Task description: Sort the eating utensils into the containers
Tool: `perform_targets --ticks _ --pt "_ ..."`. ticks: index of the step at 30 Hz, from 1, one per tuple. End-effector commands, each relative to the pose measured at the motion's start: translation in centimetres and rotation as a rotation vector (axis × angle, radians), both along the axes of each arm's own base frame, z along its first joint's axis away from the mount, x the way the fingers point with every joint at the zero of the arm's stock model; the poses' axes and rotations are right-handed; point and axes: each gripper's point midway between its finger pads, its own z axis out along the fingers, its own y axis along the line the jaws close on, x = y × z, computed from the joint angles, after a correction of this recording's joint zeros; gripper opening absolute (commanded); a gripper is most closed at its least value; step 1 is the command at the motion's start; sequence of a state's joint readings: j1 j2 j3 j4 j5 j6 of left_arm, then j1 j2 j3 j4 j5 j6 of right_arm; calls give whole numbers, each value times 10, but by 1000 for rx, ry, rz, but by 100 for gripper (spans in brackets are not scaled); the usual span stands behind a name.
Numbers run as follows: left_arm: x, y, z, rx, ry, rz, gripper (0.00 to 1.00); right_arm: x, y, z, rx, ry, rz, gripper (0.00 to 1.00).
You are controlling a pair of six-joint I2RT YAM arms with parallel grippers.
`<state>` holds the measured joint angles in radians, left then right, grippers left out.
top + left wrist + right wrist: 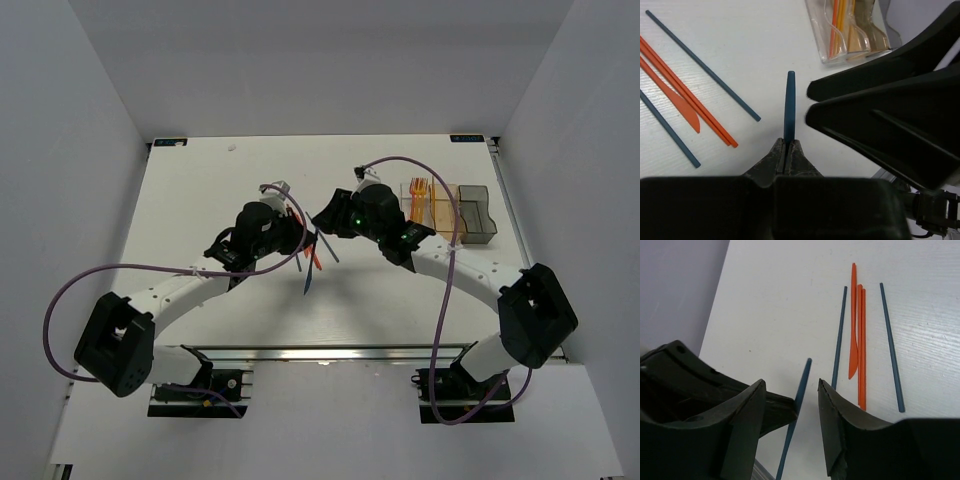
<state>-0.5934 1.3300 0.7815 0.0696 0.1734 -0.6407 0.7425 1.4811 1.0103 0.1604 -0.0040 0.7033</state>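
Brightly and evenly lit from overhead. Soft, faint shadows on the white table (200,190). Glaring strip along its near edge. Crisp from above; slightly blurred up close in both wrist views.

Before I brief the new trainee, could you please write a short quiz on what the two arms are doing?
1. True or false: the left gripper is shut on a blue utensil.
2. The right gripper is: A) open, B) shut, C) out of view.
3. How many blue sticks lie loose on the table?
Key: 1 true; 2 A; 3 two.
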Motion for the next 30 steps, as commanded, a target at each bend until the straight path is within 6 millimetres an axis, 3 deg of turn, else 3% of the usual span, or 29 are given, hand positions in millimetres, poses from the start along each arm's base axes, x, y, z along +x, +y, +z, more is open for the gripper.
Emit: perform_targets --ticks 1,6,9,14,16,18,19,20,21,22,23,24,25,26,27,28,30 --pt "-5 -8 26 -73 -63 -34 0 7 2 5 -12 4 -53 51" --pt "-6 -11 31 -102 -77 -45 0 6 8 2 -29 7 -55 50" --pt "-8 -14 34 -122 -83 -61 0 7 13 -3 -23 13 -42 45" --pt "-8 -14 35 -132 -88 -63 0 8 16 0 -7 11 -39 22" --pt "-6 -12 34 -125 -90 -45 0 12 12 1 -15 -4 -67 0" --pt "3 -2 29 -79 -86 25 0 17 3 -7 -80 -13 -89 0" --pt "7 4 29 -51 -84 62 0 24 -5 -9 -122 -39 -121 8" --pt "6 15 16 18 -40 96 1 29 -19 -15 -176 -68 -132 19" --pt "12 24 19 57 -47 147 3 32 -35 -17 -204 -61 -161 26" --pt "14 33 20 93 -50 185 7 34 -46 -18 -215 -58 -176 30" --pt "9 44 9 164 -15 197 16 46 -70 -19 -227 -55 -220 35" --pt "8 50 8 199 -9 209 37 52 -83 -16 -253 -65 -234 45" --pt "11 55 15 219 -20 230 49 56 -107 -31 -318 -7 -256 48" --pt "8 58 16 239 -18 225 61 59 -115 -37 -358 18 -249 49" --pt "7 57 18 236 -27 217 88 68 -120 -38 -415 25 -237 50" --pt "5 52 20 217 -32 187 98 65 -133 -48 -490 60 -244 50" --pt "6 46 12 230 2 167 98 67 -144 -54 -540 71 -248 51"
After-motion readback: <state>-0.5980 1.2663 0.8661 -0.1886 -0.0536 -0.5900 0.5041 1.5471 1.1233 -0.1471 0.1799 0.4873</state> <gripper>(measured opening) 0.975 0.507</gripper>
